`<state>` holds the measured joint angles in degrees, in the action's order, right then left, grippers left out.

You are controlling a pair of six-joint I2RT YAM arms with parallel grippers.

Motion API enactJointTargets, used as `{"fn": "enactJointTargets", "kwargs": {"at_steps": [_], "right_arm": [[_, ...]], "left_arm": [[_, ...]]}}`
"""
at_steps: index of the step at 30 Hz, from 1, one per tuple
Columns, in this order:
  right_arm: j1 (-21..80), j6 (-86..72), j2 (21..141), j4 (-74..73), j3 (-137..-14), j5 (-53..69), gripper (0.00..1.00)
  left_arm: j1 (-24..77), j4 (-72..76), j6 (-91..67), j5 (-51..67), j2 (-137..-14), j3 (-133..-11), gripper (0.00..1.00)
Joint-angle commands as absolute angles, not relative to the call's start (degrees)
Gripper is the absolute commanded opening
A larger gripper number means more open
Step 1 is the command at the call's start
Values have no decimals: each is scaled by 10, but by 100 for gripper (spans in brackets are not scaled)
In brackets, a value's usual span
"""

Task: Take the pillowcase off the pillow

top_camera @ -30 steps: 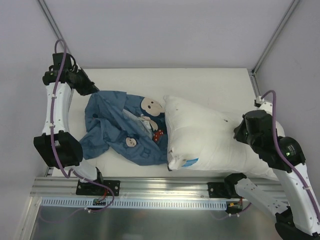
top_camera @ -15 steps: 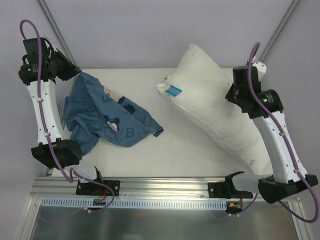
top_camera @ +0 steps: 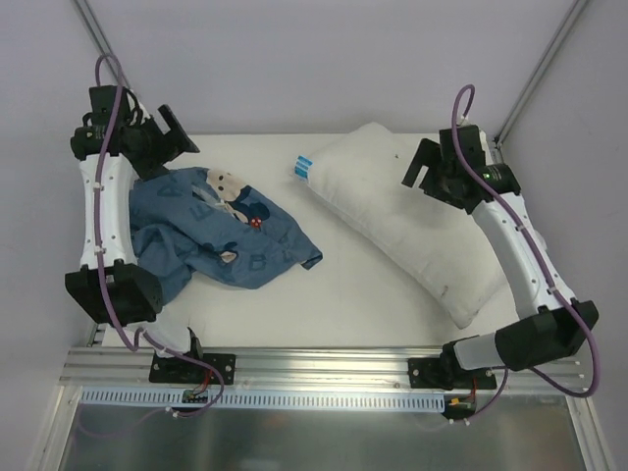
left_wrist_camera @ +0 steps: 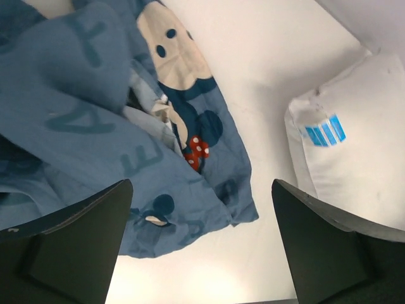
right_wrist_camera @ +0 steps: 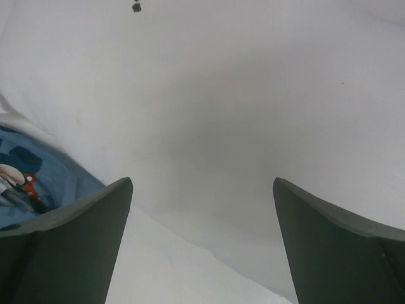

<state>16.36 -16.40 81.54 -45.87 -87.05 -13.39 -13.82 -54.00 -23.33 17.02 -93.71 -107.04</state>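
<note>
Both jaws wide; pillowcase (left_wrist_camera: 95, 126) edge off-frame

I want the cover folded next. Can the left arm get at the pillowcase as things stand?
Probably yes: the left claw hangs open right over the pillowcase, which lies loose on the table, apart from the pillow; nothing blocks it.

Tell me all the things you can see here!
pillowcase: one, blue with mouse faces and letters, crumpled on the left of the table
pillow: one, plain white, lying slantwise on the right, apart from the pillowcase
tag: one, blue-striped, on the pillow's far left end
table: one, white, under everything
left gripper: one, black, open, above the pillowcase
right gripper: one, black, open, above the pillow
</note>
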Motion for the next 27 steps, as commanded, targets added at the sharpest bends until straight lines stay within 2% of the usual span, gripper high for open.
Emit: {"fn": "enactJointTargets", "kwargs": {"at_steps": [1,7,13,20,27], "right_arm": [[162,-149,734,-446,-877,-114,96],[162,-123,638,-499,-861,-129,96],[162,-81,539,-555,-782,-169,96],[163,-85,390,-575,-646,-205,96],[162,-105,366,-572,-594,-197,96]], "left_arm": [[-71,-541,-184,127,-845,-1069,93],[37,-535,-168,124,-771,-997,92],[110,-481,-162,140,-649,-829,92],[119,-451,-199,150,-523,-644,92],[120,-439,-219,173,-470,-565,92]]}}
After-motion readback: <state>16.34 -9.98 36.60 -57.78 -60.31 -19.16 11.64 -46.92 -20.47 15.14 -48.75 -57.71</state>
